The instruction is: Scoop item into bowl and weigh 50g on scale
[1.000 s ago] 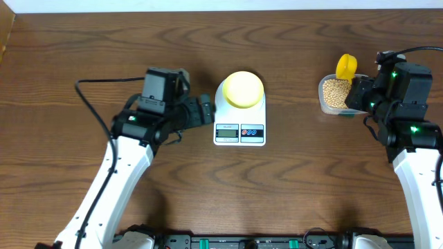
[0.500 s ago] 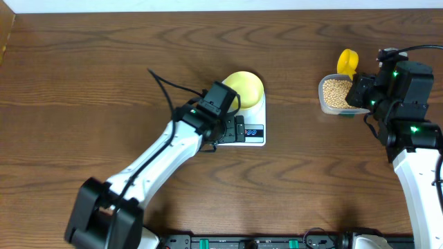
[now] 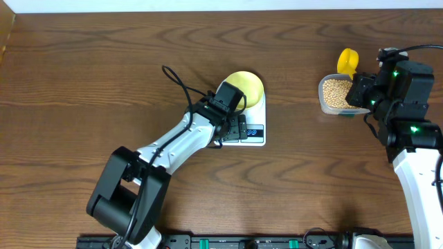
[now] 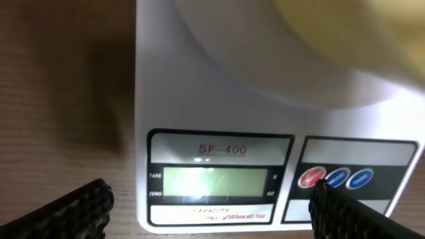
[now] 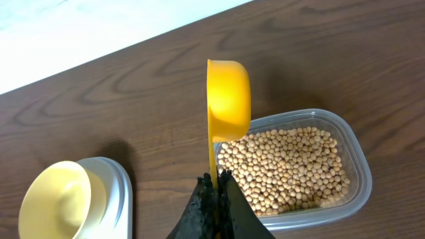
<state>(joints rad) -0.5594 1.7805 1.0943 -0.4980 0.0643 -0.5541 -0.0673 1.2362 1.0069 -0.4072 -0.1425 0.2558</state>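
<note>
Right arm first: its jaws are pressed together on the thin handle of the yellow measuring scoop [image 5: 229, 99], so the right gripper [image 5: 216, 182] has its tool. The cup sits edge-on above the far rim of the clear tub [image 5: 355, 199], and I see no beans in it.

The soybeans [image 5: 285, 169] lie heaped in that tub at the right of the desk [image 3: 104, 62], well apart from the scale [image 4: 219, 113]. They look small, hard and round, so I judge they'll roll and bounce if spilled. They're no good for pinching and only worth taking by the scoopful. The scoop looks like light, stiff plastic. Held that low on a narrow handle, a loaded cup could twist in the grip, so a level carry matters.

The pale yellow bowl [image 3: 244, 86] sits on the scale's round platform, and from the right wrist it looks empty. It's probably very light and could skate if nudged, so pour from above without touching it.

Now the left gripper [image 4: 211, 199]: its jaws are wide apart, holding nothing, straddling the scale's front panel. The writing there reads "SF-400" above the display [image 4: 211, 181], "TARE" and "ZERO" at its left edge, and "CAPACITY" beneath, with the rest too small to read. The display is lit, but I can't make out any digits. A red button [image 4: 311, 178] and two blue ones sit just beside it; their labels are illegible.
</note>
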